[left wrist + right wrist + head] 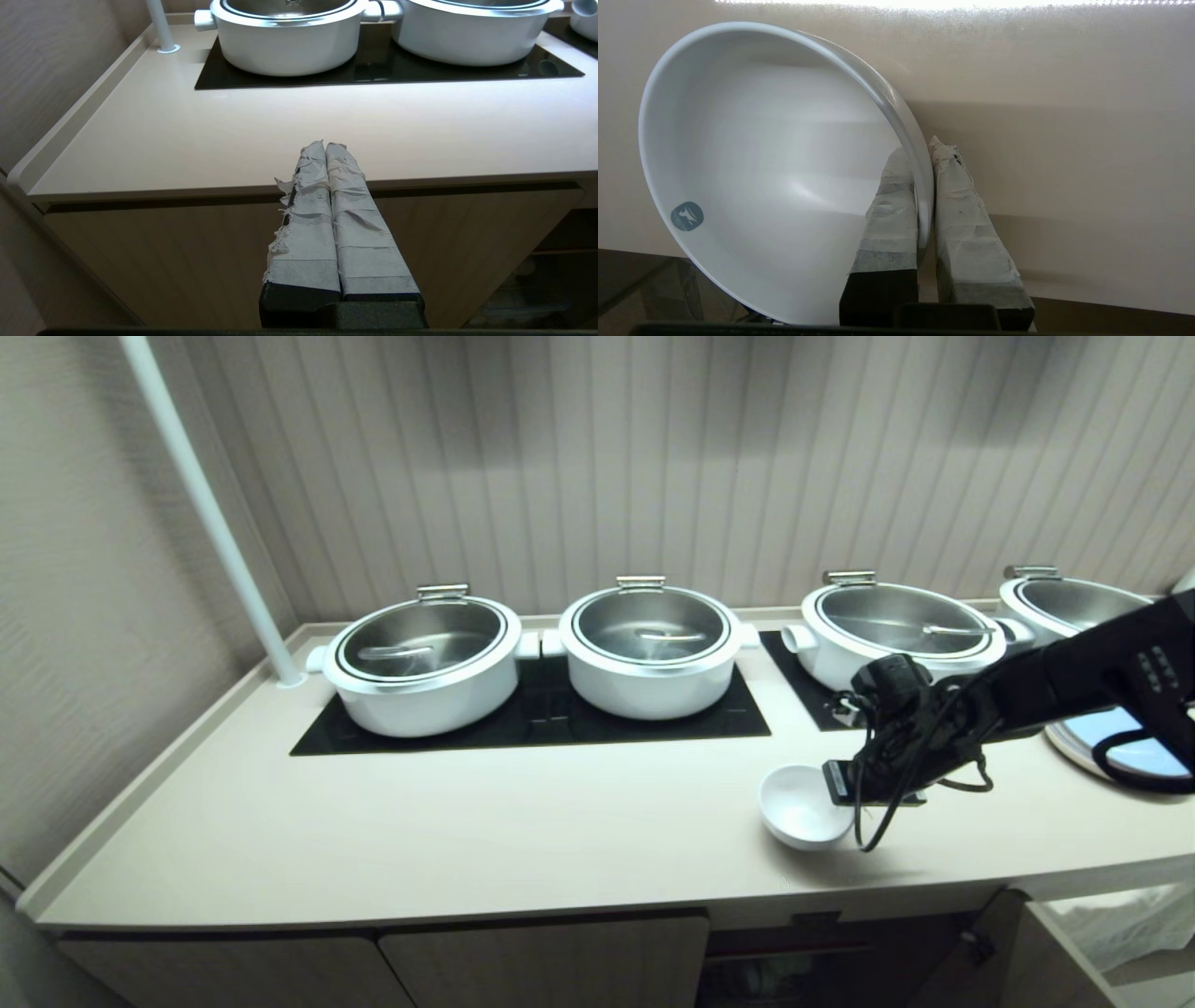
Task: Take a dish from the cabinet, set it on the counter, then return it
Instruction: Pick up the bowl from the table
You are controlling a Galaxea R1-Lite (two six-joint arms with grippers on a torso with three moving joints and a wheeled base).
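Fingers (887, 219) of our right hand (924, 154) are clenched on the rim of the dish (761, 163): in the right wrist view one taped finger lies inside the bowl and the other outside, with the white wall pinched between them. The dish is therefore directly at the hand, on its left side as the head view shows it (801, 807), and it sits low over the counter (467, 840), near the front edge. We cannot tell if its base touches the surface or hangs just above it; it looks a little tilted. The right arm comes in from the right side of the head view, stretched almost level across the counter, with the hand (845, 784) pointing mostly downward. Because the dish is round, it has no long axis, so what matters is the grip on its right rim and the cabinet (541, 957) which lies below the counter edge, under and in front of the hand. We judge that the dish must travel outward over the edge and then downward to go back inside. Our left hand (325, 145) is parked in front of the cabinet, a little above counter height, its two taped fingers pressed together and grasping nothing; it is well apart from the dish. Behind the dish stand the large white pots (649, 649) on the black glass panels (523, 723).
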